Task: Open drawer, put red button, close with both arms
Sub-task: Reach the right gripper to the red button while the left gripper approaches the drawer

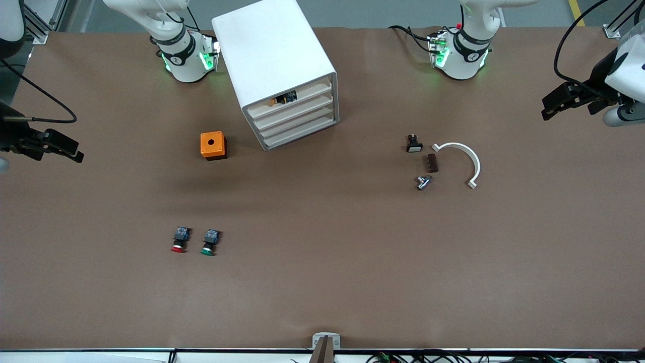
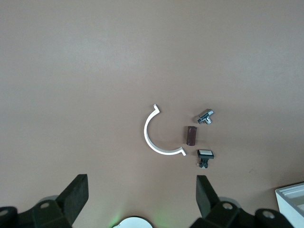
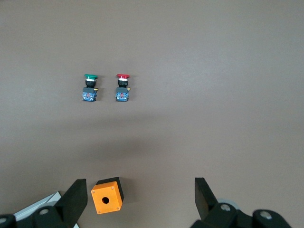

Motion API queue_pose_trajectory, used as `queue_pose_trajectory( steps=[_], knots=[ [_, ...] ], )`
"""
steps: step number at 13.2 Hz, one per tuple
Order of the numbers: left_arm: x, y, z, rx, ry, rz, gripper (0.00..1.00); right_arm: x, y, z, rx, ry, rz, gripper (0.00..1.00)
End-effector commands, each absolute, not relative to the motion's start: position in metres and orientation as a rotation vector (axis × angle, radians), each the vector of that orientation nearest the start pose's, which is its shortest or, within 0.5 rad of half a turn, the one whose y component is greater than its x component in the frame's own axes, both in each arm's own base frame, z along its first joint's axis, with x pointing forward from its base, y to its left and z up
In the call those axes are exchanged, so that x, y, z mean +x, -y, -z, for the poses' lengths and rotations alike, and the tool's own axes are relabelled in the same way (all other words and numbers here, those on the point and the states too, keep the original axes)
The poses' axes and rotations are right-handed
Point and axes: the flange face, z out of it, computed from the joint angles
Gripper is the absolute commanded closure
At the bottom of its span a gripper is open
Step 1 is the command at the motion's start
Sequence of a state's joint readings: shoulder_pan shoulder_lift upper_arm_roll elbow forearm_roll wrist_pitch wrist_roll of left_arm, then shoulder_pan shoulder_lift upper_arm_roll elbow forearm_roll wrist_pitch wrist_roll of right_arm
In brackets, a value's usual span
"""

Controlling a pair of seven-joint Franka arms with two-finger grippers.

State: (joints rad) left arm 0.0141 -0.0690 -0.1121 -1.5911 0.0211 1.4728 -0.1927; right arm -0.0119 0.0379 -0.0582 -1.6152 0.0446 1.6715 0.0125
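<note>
Both grippers hang wide open and empty: left gripper over the table's left-arm end, right gripper near the orange box. The drawer is shut; it likely needs a straight, level pull before the red button goes in.

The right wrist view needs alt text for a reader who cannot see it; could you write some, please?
The right gripper, fingers open, hangs over brown table with the red button and a green button lying side by side and an orange box below it.

No text, label, brand, number or sign can be read on anything in these views.
</note>
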Motion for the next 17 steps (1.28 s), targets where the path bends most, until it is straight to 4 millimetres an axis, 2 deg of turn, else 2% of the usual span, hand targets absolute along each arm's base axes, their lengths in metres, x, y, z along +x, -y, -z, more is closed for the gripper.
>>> queue_pose_trajectory(
  steps=[1, 3, 4, 6, 7, 8, 9, 10, 11, 13, 14, 16, 17],
  knots=[
    [0.521, 0.051, -0.648, -3.077, 0.139, -0.068, 0.00, 0.569, 0.036, -0.596, -3.113, -0.140, 0.044, 0.00],
    [0.522, 0.051, -0.646, -3.076, 0.135, -0.082, 0.00, 0.570, 0.035, -0.593, -3.123, -0.122, 0.030, 0.00],
    [0.526, 0.053, -0.638, -3.074, 0.132, -0.105, 0.00, 0.570, 0.034, -0.591, -3.123, -0.118, 0.018, 0.00],
    [0.543, 0.061, -0.609, -3.070, 0.110, -0.189, 0.00, 0.574, 0.031, -0.576, -3.111, -0.126, -0.044, 0.00],
    [0.554, 0.070, -0.580, -3.068, 0.081, -0.272, 0.00, 0.576, 0.020, -0.570, -3.110, -0.103, -0.054, 0.00],
    [0.559, 0.078, -0.564, -3.072, 0.068, -0.320, 0.00, 0.581, 0.006, -0.561, -3.109, -0.085, -0.069, 0.00],
    [0.569, 0.089, -0.541, -3.068, 0.054, -0.367, 0.00, 0.586, 0.001, -0.556, -3.091, -0.131, -0.061, 0.00],
    [0.574, 0.105, -0.527, -3.065, 0.062, -0.377, 0.00, 0.593, -0.004, -0.548, -3.071, -0.177, -0.044, 0.00],
    [0.578, 0.119, -0.512, -3.058, 0.111, -0.399, 0.00, 0.601, -0.012, -0.531, -3.069, -0.170, -0.055, 0.00],
    [0.578, 0.139, -0.508, -3.101, 0.235, -0.424, 0.00, 0.619, -0.029, -0.486, -3.047, -0.195, -0.022, 0.00],
    [0.581, 0.149, -0.496, -3.113, 0.280, -0.450, 0.00, 0.627, -0.036, -0.456, -3.041, -0.229, -0.008, 0.00],
    [0.580, 0.175, -0.473, -3.073, 0.347, -0.510, 0.00, 0.638, -0.053, -0.411, -3.047, -0.250, -0.008, 0.00],
    [0.581, 0.182, -0.458, -3.030, 0.457, -0.544, 0.00, 0.644, -0.055, -0.389, -3.049, -0.284, -0.018, 0.00]
  ],
)
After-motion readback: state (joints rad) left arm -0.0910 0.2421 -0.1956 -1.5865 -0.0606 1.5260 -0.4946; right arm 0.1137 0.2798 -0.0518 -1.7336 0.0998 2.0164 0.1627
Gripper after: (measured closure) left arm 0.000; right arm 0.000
